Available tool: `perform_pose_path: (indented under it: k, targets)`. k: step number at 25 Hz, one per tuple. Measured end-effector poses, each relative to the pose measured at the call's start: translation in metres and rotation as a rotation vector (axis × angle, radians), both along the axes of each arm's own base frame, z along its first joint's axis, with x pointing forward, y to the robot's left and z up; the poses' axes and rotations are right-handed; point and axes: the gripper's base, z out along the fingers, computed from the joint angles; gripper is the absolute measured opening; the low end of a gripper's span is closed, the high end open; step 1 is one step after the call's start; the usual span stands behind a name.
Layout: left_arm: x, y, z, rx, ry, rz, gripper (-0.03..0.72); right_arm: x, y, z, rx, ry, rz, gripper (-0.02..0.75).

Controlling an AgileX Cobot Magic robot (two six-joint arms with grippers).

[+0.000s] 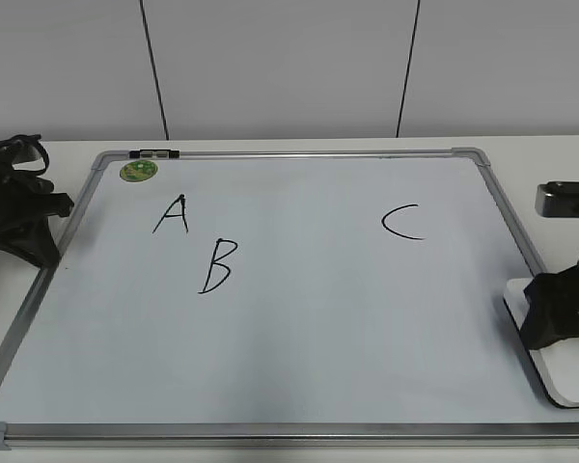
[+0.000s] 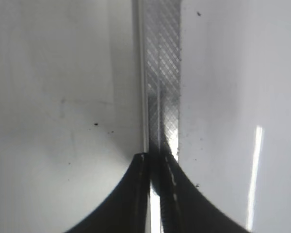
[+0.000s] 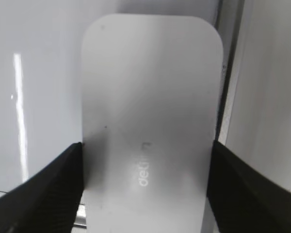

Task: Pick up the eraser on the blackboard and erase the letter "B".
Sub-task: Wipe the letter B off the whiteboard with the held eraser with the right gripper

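Blackboard (image 1: 299, 328) lies flat on the table, exterior view: letter "B" (image 1: 217, 266) left of centre, "A" (image 1: 172, 214) just above-left, "C" (image 1: 402, 222) well apart right. Green magnet (image 1: 139, 171) sits at the top-left corner. Eraser (image 1: 563, 371) is held above the right frame, right gripper (image 1: 552, 323) clamped on it.

Left wrist view: left gripper (image 2: 157, 158) closed together over the metal frame (image 2: 162, 73).

Right wrist view: fingers (image 3: 63, 179) press both eraser (image 3: 150, 111) sides; grey lettering only partly legible.

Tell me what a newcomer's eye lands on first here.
The large white grey-framed blackboard fills the table, with black marker letters: the slanted letter "B" left of centre. At its right edge, the right claw straddles the white rounded plastic eraser, fingers against its sides.
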Motion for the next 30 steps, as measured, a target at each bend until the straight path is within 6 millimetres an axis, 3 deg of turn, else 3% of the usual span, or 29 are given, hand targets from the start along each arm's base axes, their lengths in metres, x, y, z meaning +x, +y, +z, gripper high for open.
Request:
perform_pose_path:
  k: [4, 7, 13, 17, 24, 30]
  targets:
    - [0.0, 0.0, 0.0, 0.0, 0.0, 0.0, 0.036, 0.006, 0.005, 0.011, 0.006, 0.007, 0.022, 0.547]
    - [0.0, 0.0, 0.0, 0.0, 0.0, 0.0, 0.036, 0.016, 0.021, 0.028, 0.008, -0.025, 0.09, 0.547]
    - [0.0, 0.0, 0.0, -0.002, 0.0, 0.001, 0.036, 0.033, 0.079, 0.068, 0.021, -0.107, 0.288, 0.547]
    - [0.0, -0.001, 0.0, -0.007, 0.0, 0.005, 0.036, 0.047, 0.12, 0.081, 0.033, -0.133, 0.398, 0.547]
    - [0.0, -0.001, 0.0, -0.011, 0.001, 0.007, 0.036, 0.08, 0.183, 0.073, 0.026, -0.124, 0.531, 0.547]
    - [0.0, -0.001, 0.0, -0.017, 0.001, 0.011, 0.036, 0.113, 0.219, 0.044, 0.002, -0.089, 0.584, 0.546]
